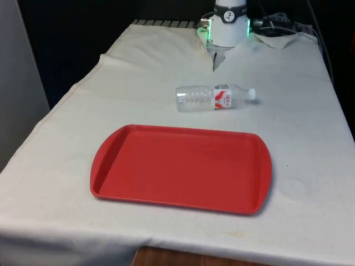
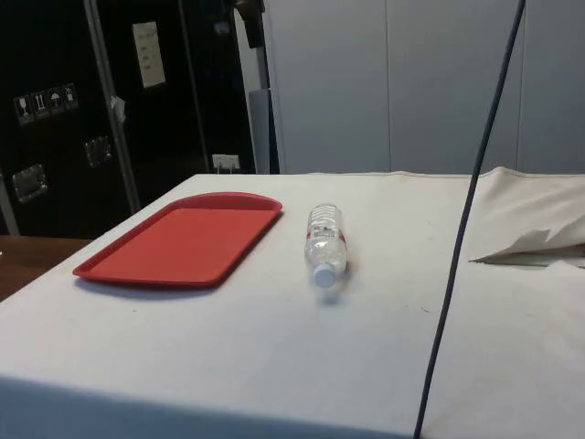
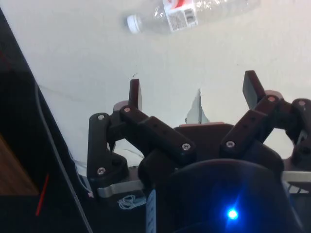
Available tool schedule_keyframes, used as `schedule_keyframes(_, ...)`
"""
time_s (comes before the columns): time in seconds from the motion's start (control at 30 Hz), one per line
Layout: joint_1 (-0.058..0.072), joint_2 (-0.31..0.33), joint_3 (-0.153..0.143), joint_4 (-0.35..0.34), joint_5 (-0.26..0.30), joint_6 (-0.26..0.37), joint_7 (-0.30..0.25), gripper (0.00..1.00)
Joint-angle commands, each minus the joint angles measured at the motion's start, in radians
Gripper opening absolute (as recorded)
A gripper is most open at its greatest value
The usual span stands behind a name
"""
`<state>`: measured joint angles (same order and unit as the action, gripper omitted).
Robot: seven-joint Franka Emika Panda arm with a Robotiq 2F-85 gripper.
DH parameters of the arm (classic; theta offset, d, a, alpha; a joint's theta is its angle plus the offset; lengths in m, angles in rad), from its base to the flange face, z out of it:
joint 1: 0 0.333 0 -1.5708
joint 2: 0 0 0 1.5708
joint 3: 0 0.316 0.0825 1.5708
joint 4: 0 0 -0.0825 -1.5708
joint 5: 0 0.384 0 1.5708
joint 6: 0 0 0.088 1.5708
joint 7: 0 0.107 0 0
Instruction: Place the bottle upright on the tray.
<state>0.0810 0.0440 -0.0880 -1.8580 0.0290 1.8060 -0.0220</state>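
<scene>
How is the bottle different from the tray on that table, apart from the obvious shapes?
The bottle is clear plastic with a white cap and a red-and-white label; the tray is solid red. The bottle lies on its side on the cloth, while the tray sits flat and holds nothing. The tray covers far more of the table than the bottle. In the front view the bottle lies beyond the tray's far edge, apart from it. Both rest on the same white cloth.

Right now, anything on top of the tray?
Nothing. The red tray is bare in the front and side views. The bottle lies on its side on the white cloth beyond the tray, apart from it. What is under the tray is hidden.
</scene>
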Motion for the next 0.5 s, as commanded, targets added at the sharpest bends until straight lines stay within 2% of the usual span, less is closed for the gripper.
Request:
schedule_keyframes(0.0,0.001,-0.021,0.001,-0.024,-0.006,0.015,0.005,1.0)
schedule_keyframes(0.03,0.0,0.0,0.0,0.0,0.0,0.0,0.0,1.0)
schedule_keyframes(0.07,0.001,-0.028,0.001,-0.033,-0.006,0.018,0.005,1.0)
schedule_keyframes(0.3,0.001,-0.082,0.002,-0.106,-0.007,0.044,0.005,1.0)
schedule_keyframes(0.33,0.0,-0.078,0.001,-0.103,-0.001,0.032,0.0,1.0)
schedule_keyframes(0.47,0.0,-0.12,0.001,-0.158,-0.006,0.064,0.003,1.0)
